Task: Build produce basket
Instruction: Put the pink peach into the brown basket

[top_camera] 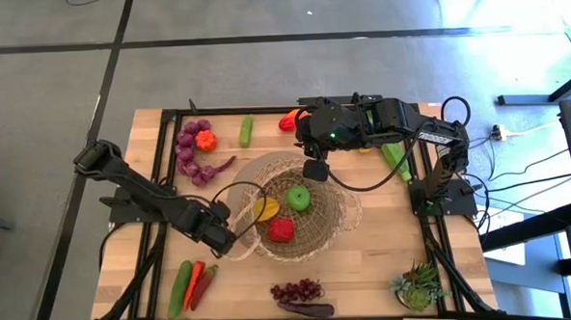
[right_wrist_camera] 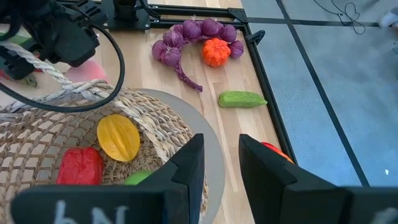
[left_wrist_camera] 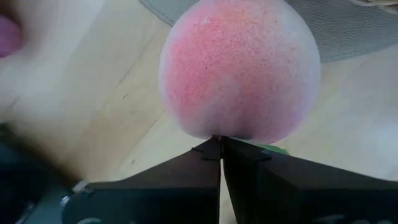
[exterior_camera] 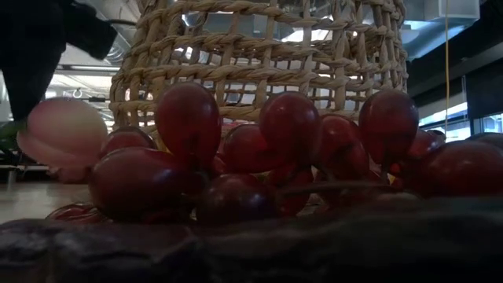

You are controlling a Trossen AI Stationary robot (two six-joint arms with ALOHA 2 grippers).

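The tan wicker basket (top_camera: 319, 224) sits mid-table and holds a yellow pepper (top_camera: 265, 209), a green piece (top_camera: 299, 198) and a red pepper (top_camera: 281, 229). My left gripper (top_camera: 226, 242) is low at the basket's near-left rim, fingers shut, with a round pink-red peach (left_wrist_camera: 239, 62) directly ahead of the tips. The peach hangs from my left gripper above the table beside the basket (exterior_camera: 63, 130). My right gripper (top_camera: 315, 168) hangs open over the basket's far rim (right_wrist_camera: 186, 134) and touches nothing. My left gripper (left_wrist_camera: 221, 152) has its shut fingertips right at the peach's near side (left_wrist_camera: 217, 134), pointing nearly straight down, its arm coming from the table's left. I cannot tell what on the peach the tips pinch.
A purple braided bunch with an orange pepper (top_camera: 196, 145), a cucumber (top_camera: 247, 131) and a red pepper (top_camera: 288, 121) lie along the far edge. Chillies and a green pod (top_camera: 190, 285), grapes (top_camera: 296, 290) and a potted plant (top_camera: 419, 287) lie near the near edge.
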